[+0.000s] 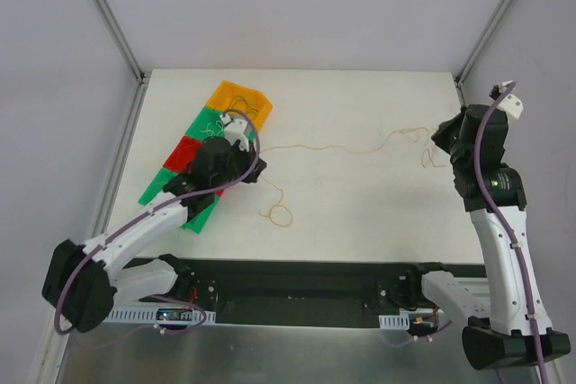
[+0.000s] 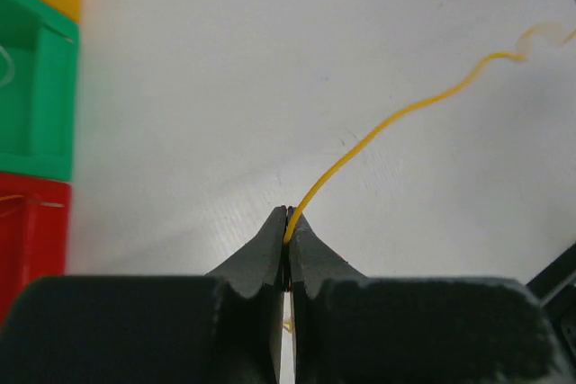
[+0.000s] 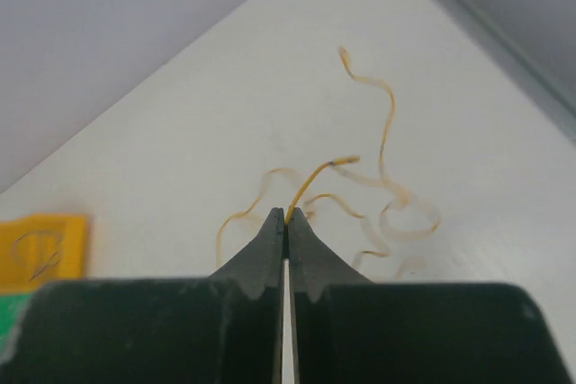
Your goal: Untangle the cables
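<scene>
The left gripper [image 2: 288, 215] is closed tight on a thin orange-yellow cable [image 2: 396, 115]. The right gripper [image 3: 286, 215] pinches this cable in the same way. Between them the cable runs across the white counter [image 1: 360, 213], starting near the coloured bins [image 1: 236, 101].

Cream-white table [image 1: 360, 213] under pale grey walls. An orange-yellow cable [image 1: 333, 148] crosses it and looks bright yellow at the black left claw [image 2: 288, 218]. At the black right claw [image 3: 285, 218] the same colour shows, with a dark fleck near the tip. Beyond lie paler tan cables [image 3: 389, 123]. Far left is a row of plain bins: the orange-yellow bin [image 1: 241, 101] farthest, then a green bin [image 1: 209, 120], a red bin [image 1: 184, 153] and a nearer green bin [image 1: 162, 188]. The left arm [image 1: 144, 227] and right arm [image 1: 508, 249] are white with black joints and carry a purple cord [image 1: 480, 146].
</scene>
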`<state>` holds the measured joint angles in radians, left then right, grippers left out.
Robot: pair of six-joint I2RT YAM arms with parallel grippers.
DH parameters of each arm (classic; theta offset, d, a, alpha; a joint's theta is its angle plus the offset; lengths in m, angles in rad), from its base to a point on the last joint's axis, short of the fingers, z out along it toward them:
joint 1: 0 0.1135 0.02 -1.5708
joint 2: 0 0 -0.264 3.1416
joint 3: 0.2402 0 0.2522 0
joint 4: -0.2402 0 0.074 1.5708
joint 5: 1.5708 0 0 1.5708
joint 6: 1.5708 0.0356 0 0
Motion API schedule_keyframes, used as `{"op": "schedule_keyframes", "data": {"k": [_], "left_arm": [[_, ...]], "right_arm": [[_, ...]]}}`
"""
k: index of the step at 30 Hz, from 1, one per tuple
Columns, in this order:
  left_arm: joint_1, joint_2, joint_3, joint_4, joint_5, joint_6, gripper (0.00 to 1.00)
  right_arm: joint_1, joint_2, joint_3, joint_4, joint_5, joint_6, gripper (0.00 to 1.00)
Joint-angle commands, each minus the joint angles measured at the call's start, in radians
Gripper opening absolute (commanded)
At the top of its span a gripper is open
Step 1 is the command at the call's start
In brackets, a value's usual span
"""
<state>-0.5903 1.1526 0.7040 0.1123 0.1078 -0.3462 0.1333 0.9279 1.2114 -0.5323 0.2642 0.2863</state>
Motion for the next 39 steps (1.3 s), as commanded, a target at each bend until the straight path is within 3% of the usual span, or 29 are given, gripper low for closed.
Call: {"op": "schedule_keyframes", "data": {"k": [1,6,8,11,15,21,27,35,39], "left_arm": [[0.044,-0.191,0.034,-0.083,-0.192,0.059,0.00],[0.072,-0.237,0.254,-0.244,-0.229,0.170,0.00],[0.072,-0.237,0.346,-0.284,-0.215,0.199,0.00],[0.072,-0.226,0.495,-0.364,-0.227,0.228,0.00],[0.072,-0.220,0.610,-0.437,-0.312,0.272,0.00],[0.072,-0.214,0.747,-0.531,-0.349,0.329,0.00],[0.072,-0.182,0.853,-0.576,-0.221,0.293,0.00],[0.072,-0.126,1.054,-0.632,-0.256,0.389,0.00],[0.072,-0.143,1.072,-0.658,-0.308,0.424,0.00]], "right_arm": [[-0.093,0.032,-0.035,-0.121,0.333,-0.064,0.00],[-0.230,0.117,-0.113,-0.071,0.255,-0.079,0.00],[-0.256,0.112,-0.166,-0.026,0.132,-0.070,0.00],[-0.236,0.065,-0.327,0.206,-0.171,-0.047,0.00],[-0.108,0.083,-0.485,0.368,-0.339,-0.010,0.00],[-0.043,0.156,-0.576,0.454,-0.286,0.019,0.00],[-0.050,0.282,-0.494,0.381,-0.200,-0.019,0.00],[-0.035,0.269,-0.549,0.451,-0.191,-0.029,0.00],[-0.032,0.311,-0.555,0.477,-0.226,-0.019,0.01]]}}
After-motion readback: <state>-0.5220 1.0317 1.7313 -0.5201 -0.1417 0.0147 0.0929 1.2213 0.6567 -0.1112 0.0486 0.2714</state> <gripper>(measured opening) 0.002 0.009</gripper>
